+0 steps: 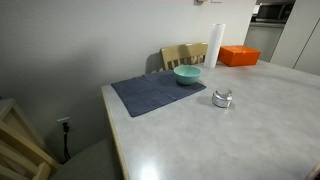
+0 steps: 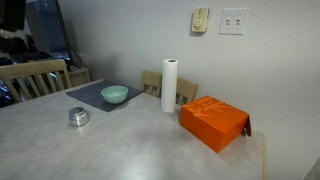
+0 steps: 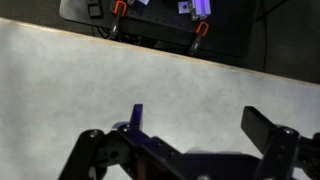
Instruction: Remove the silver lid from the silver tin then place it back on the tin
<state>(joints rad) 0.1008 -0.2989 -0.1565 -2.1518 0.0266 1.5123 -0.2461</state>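
The silver tin [image 1: 222, 101] stands on the grey table, right of the dark mat. The silver lid [image 1: 222, 94] with its small knob sits on top of it. Both show in both exterior views; in an exterior view the tin [image 2: 79, 120] and lid [image 2: 79, 112] are near the table's left part. My gripper [image 3: 200, 125] shows only in the wrist view. It is open and empty above bare grey table top. Neither tin nor lid is in the wrist view.
A teal bowl [image 1: 187, 74] sits on a dark mat [image 1: 150, 92]. A paper towel roll [image 2: 169, 86] and an orange box [image 2: 213, 122] stand farther along the table. Wooden chairs [image 1: 184, 54] stand at the table's edge. Dark gear with orange clamps [image 3: 160, 20] lies beyond the table edge.
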